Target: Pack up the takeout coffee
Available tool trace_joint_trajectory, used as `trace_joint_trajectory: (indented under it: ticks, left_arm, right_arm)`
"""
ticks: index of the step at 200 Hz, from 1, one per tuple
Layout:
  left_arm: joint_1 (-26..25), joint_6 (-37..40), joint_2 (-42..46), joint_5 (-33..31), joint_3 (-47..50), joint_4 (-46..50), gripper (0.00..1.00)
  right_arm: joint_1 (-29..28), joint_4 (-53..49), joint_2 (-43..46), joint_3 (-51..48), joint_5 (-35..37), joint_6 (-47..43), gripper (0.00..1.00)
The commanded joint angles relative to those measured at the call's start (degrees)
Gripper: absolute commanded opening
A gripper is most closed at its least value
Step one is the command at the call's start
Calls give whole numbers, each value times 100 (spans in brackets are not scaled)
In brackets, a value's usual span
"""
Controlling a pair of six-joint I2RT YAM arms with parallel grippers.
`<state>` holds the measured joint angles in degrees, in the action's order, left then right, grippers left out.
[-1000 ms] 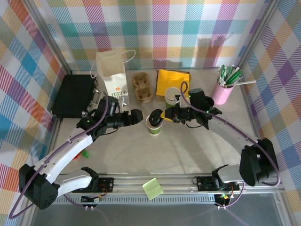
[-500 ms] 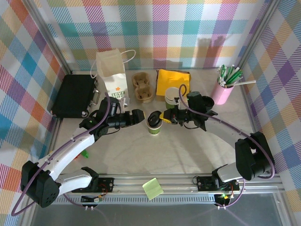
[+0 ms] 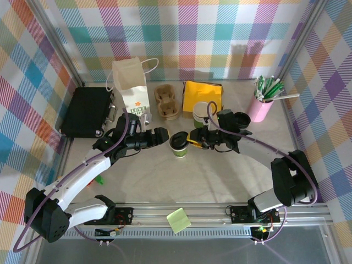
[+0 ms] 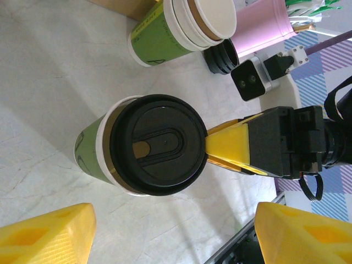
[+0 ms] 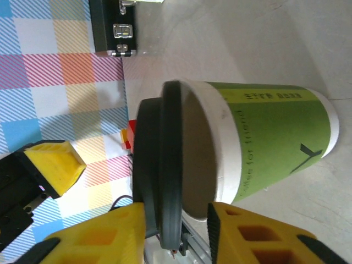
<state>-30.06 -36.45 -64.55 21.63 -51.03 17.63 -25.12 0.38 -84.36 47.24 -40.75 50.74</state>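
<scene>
The takeout coffee [image 3: 180,150] is a white cup with a green band, standing upright mid-table. A black lid [image 3: 178,141] lies over its mouth. My right gripper [image 3: 191,137] reaches in from the right, opening at the lid's near edge. In the right wrist view the lid [image 5: 159,165] sits tilted above the cup [image 5: 275,132], and the inside of the cup shows between them. My left gripper [image 3: 161,135] hangs open just left of the cup. From the left wrist the lid [image 4: 159,144] covers the cup [image 4: 91,151], with the right gripper's fingers [image 4: 225,148] at its rim.
A white paper bag [image 3: 132,88] stands at the back left beside a black case [image 3: 88,113]. A cardboard carrier [image 3: 168,102], yellow napkins [image 3: 201,94], stacked cups [image 3: 202,113], spare lids [image 3: 241,118] and a pink straw cup [image 3: 263,104] line the back.
My right gripper has moved down with the lid, lowering it over the cup's mouth. The left gripper has stayed beside the cup, barely shifting.
</scene>
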Motion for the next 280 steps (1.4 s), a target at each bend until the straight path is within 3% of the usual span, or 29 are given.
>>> trace_joint_trajectory:
  ticks: [1,170,280]
  left_arm:
    - [55,-26,13,87,33,-58,76]
    - [53,168,-241,46,25,-27,75]
    - [54,734,-1410,66,-559,66,74]
  right_arm:
    - [24,-157,-110,160,55,-205,39]
    - [-137,-886,-117,610,463,-609,44]
    - [-203,-1461,178,696,875,-1071,47]
